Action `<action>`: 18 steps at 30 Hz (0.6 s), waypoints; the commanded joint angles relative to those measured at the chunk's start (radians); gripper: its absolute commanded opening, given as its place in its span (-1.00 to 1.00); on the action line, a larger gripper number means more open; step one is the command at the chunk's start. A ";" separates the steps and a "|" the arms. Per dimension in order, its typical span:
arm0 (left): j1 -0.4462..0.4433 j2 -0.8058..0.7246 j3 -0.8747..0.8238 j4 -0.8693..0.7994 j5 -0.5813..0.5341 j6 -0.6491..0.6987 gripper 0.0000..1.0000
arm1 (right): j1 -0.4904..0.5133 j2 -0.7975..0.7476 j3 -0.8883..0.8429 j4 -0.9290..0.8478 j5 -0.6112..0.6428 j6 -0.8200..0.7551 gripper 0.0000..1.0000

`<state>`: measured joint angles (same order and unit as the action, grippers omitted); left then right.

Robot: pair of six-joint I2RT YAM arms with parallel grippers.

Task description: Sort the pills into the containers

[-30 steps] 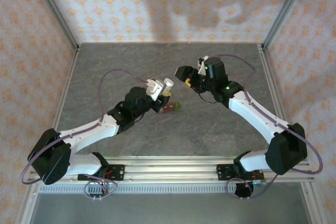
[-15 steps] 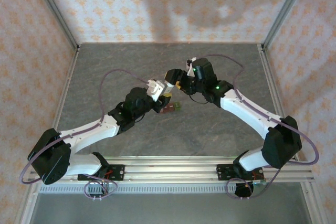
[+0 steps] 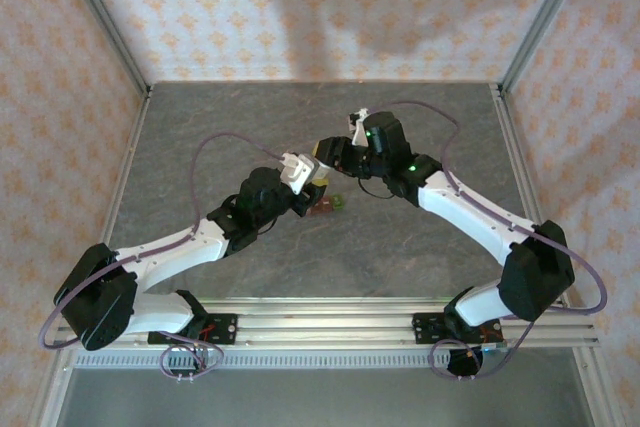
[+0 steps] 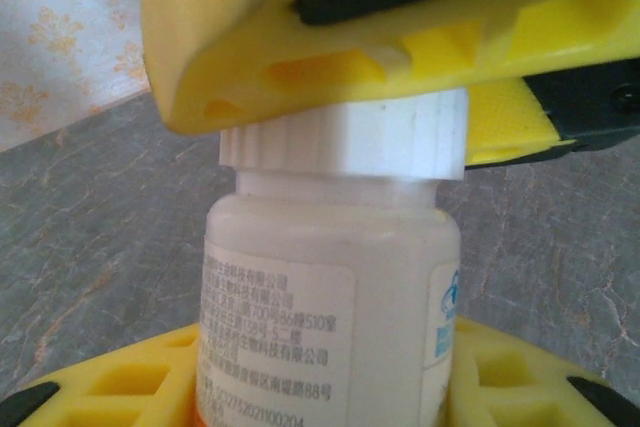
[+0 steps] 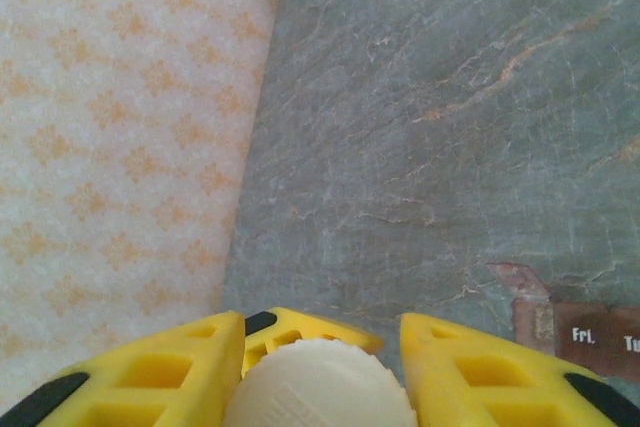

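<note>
Grey table: right tool pinches cap (left tool grips bottle).

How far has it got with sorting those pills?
Early days. Done: the left end effector holds the white bottle. In hand: the right end effector grips its cap, which is still on. Left: opening it, then getting pills into the containers lying on the table.

Overhead; both wrists close on bottle
</note>
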<state>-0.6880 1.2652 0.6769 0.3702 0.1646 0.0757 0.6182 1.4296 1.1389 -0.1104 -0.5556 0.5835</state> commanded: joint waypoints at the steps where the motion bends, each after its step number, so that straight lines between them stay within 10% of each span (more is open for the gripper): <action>1: -0.005 -0.043 0.016 0.055 0.048 -0.042 -1.00 | -0.030 -0.035 -0.042 -0.008 -0.076 -0.184 -0.18; 18: 0.008 -0.025 0.039 0.039 0.081 -0.035 -1.00 | -0.121 -0.100 -0.081 -0.064 -0.089 -0.206 0.59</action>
<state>-0.6872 1.2625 0.6853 0.3485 0.2813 0.0269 0.5201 1.3708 1.0687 -0.1268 -0.7025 0.3687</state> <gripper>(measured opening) 0.438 0.790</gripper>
